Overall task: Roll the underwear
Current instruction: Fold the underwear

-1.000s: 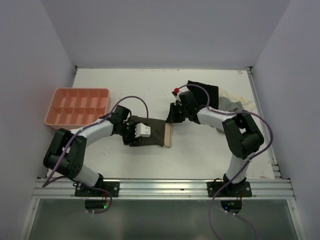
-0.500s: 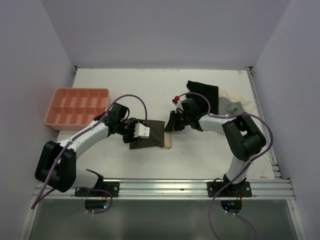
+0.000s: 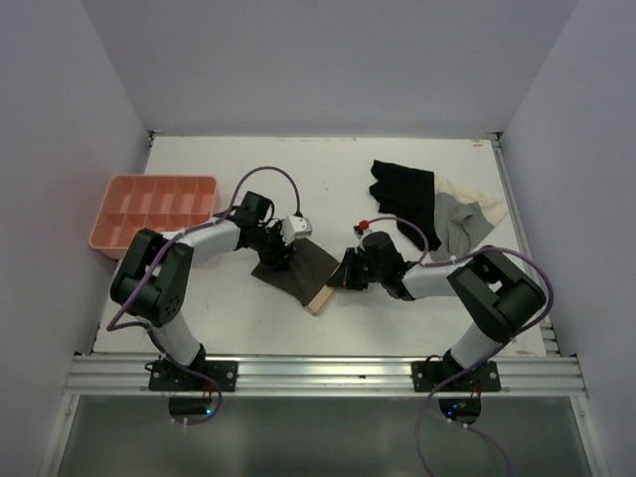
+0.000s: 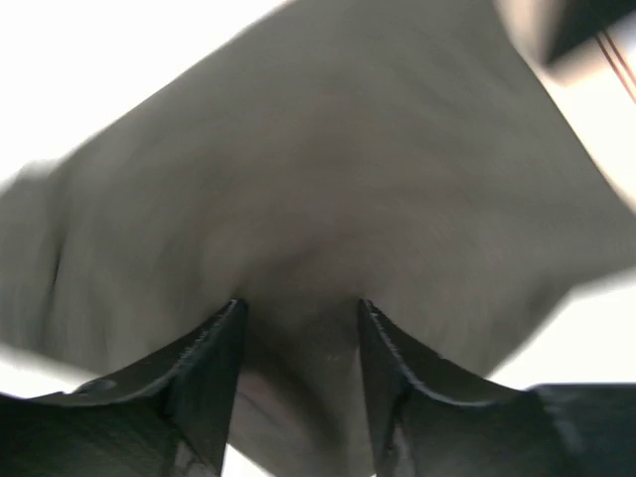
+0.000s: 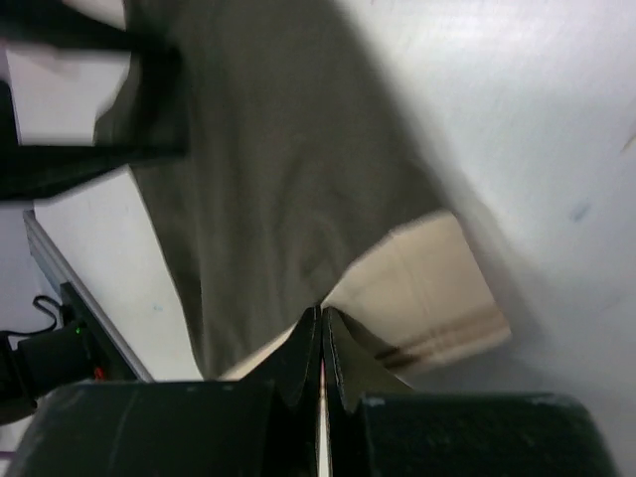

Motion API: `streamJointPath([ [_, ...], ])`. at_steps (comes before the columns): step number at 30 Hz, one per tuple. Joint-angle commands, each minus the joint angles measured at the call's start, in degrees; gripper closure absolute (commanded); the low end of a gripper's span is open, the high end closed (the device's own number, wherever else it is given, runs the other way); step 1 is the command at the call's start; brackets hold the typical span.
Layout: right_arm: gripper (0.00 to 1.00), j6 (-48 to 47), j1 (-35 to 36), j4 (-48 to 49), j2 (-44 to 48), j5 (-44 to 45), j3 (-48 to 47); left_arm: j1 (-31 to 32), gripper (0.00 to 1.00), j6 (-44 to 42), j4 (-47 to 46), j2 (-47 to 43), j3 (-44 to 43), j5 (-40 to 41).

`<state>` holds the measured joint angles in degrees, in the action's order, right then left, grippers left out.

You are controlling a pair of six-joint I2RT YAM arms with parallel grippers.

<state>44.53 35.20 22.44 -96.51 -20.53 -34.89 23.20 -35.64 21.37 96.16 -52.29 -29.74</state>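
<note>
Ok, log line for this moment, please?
underwear: flat, not yet rolled | left gripper: open, pressing on it | right gripper: shut on its edge beside waistband

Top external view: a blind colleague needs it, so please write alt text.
On the white table lies dark brown underwear with a beige waistband; the left end effector rests open on its far corner, the right end effector shut at the waistband. Pink tray at left; black garment and grey-and-cream garment far right.

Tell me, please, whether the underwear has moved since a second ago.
Yes. Against the pink tray, the underwear has turned diagonal, its beige band swinging toward the near edge of the table.
</note>
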Motion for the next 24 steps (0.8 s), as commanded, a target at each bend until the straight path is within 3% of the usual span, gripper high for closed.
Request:
streamJointPath([
  [1, 1.00, 9.68, 6.71, 0.15, 4.56, 9.97, 5.44, -1.22, 0.46, 2.08, -6.24, 4.03, -5.61, -0.58],
  [6, 1.00, 17.33, 18.30, 2.00, 8.61, 14.21, 5.64, -1.93, 0.32, 0.48, -6.79, 7.55, -17.38, -6.64],
  [9, 0.94, 17.35, 18.59, 1.65, 13.79, 15.51, 4.49, -2.63, 0.28, 1.97, -3.26, 7.56, -24.16, -9.81],
  [11, 0.90, 14.37, 17.89, -5.77, 18.43, 18.85, 1.78, -3.07, 0.28, 4.68, -3.96, 4.40, -23.83, -6.32],
  [14, 0.85, 4.71, 16.05, -14.23, 18.56, 23.51, -7.09, -3.60, 0.29, 12.77, -2.57, -1.66, -20.06, 0.55],
  [17, 0.82, -5.31, 14.03, -21.26, 12.09, 21.07, -16.23, -3.60, 0.29, 18.13, -3.61, -10.71, -11.54, 2.75],
  [21, 0.81, -26.00, 13.58, -36.02, -0.39, 12.30, -34.22, -5.61, 0.24, 23.07, -2.65, -19.77, -5.81, 2.32],
  [22, 0.80, -29.47, 13.75, -38.50, -2.52, 10.27, -36.28, -6.58, 0.24, 23.07, -1.25, -21.44, -5.98, -1.08],
  [24, 0.71, -39.46, 14.10, -47.01, -6.30, 5.69, -42.58, -10.17, 0.22, 23.16, 0.69, -21.80, -7.38, -4.61],
])
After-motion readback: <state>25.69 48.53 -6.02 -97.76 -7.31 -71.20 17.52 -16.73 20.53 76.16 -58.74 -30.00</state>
